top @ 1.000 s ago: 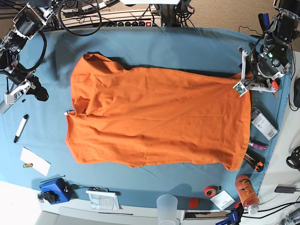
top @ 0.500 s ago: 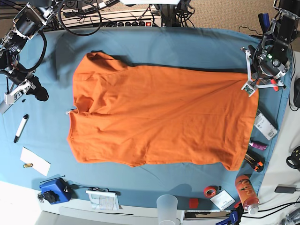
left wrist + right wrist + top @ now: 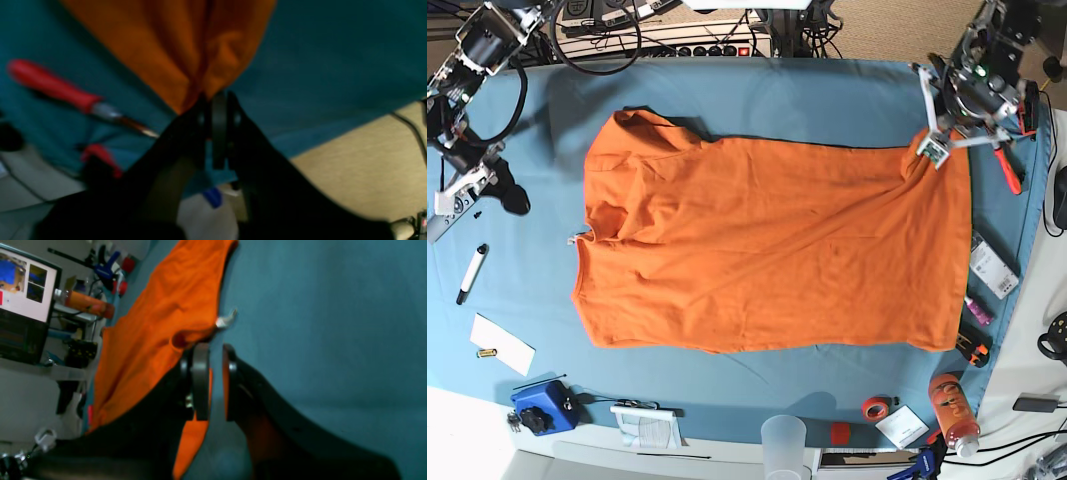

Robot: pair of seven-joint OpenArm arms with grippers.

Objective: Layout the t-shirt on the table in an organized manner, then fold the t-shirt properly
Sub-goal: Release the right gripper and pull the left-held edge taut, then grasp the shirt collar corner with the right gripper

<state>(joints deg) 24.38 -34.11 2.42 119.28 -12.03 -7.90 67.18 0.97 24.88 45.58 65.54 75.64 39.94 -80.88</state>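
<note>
Base cam looks straight down over whole worktop (image 3: 807,95). Both wrist cams sit close behind their fingers, low over it; all share the t-shirt (image 3: 767,245).

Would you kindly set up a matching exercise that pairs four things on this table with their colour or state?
Things:
1. t-shirt
2. left gripper
3. marker
4. cup

Colour or state:
A. black and white, lying left of the shirt
B. shut on the shirt's corner
C. orange, spread flat on the table
D. clear, standing at the near edge

Pairs: 1-C, 2-B, 3-A, 4-D
</note>
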